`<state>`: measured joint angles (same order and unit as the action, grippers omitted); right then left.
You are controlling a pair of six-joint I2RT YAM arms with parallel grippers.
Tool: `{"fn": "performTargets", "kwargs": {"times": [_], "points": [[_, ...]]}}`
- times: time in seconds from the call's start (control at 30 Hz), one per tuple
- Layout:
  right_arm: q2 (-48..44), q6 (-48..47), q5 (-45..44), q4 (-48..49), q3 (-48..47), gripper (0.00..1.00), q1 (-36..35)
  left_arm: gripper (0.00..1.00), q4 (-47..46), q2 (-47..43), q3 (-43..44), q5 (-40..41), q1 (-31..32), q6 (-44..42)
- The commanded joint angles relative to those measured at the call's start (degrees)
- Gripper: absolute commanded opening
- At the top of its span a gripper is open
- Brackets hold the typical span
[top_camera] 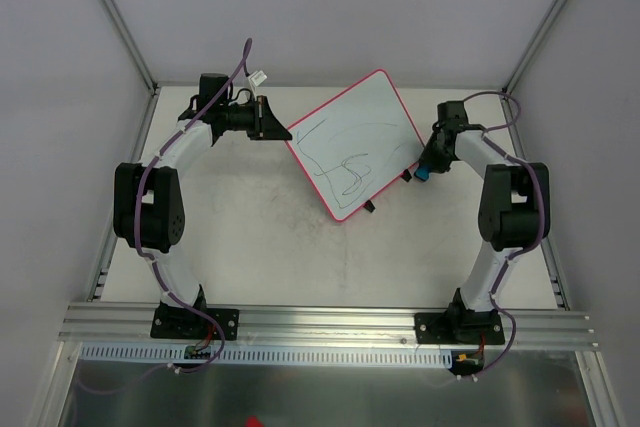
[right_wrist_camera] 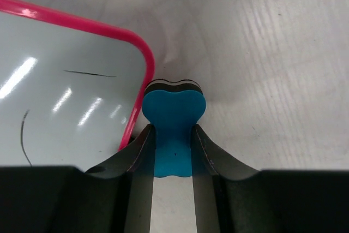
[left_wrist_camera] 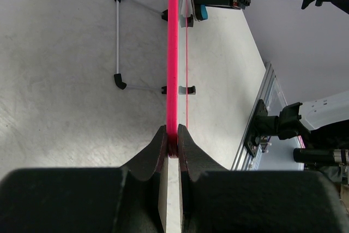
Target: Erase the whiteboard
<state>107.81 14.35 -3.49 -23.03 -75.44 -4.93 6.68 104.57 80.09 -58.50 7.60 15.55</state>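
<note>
The whiteboard [top_camera: 352,147], white with a pink-red rim and dark scribbles, sits slanted at the table's back middle. My left gripper [top_camera: 278,131] is shut on its left edge. In the left wrist view the rim [left_wrist_camera: 173,53] runs edge-on out of the left gripper [left_wrist_camera: 172,143], whose jaws pinch it. A blue bone-shaped eraser [right_wrist_camera: 173,118] is clamped in my right gripper [right_wrist_camera: 173,130], just off the board's rounded corner [right_wrist_camera: 143,53] and apart from it. From above, the right gripper [top_camera: 425,169] hovers beside the board's right edge. The eraser [left_wrist_camera: 199,5] also shows beyond the rim.
A wire stand [left_wrist_camera: 118,39] with black feet sticks out from the board's back onto the table. Small black feet [top_camera: 370,207] show at its lower edge. An aluminium rail [top_camera: 330,322] carries both arm bases at the near edge. Frame posts [top_camera: 120,17] rise at the back corners.
</note>
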Motion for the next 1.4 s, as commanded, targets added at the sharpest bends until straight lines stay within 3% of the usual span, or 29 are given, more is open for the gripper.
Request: {"fn": "performTargets", "kwargs": {"times": [0.0, 0.4, 0.73, 1.0, 1.37], "points": [[-0.8, -0.4, -2.3, -3.3, -3.4, 0.0, 2.2, 0.0, -1.4, -2.3, -0.6, -2.7, 1.5, -4.4], [0.8, -2.7, 7.4, -0.4, -9.0, 0.0, 3.0, 0.0, -1.3, -2.3, -1.4, -4.2, 1.5, -4.6], [5.4, -3.2, 9.3, -0.2, -11.2, 0.01, 2.8, 0.0, -1.1, -2.1, -1.2, -4.4, 1.5, -4.2], [5.8, -3.4, 4.8, -3.0, -11.1, 0.0, 2.3, 0.0, -0.7, -1.3, 0.8, -4.8, 1.5, -3.8], [5.1, -4.0, 6.7, -2.0, -10.1, 0.0, 1.3, 0.0, -0.1, -1.3, 1.2, -5.0, 1.5, -3.9]]}}
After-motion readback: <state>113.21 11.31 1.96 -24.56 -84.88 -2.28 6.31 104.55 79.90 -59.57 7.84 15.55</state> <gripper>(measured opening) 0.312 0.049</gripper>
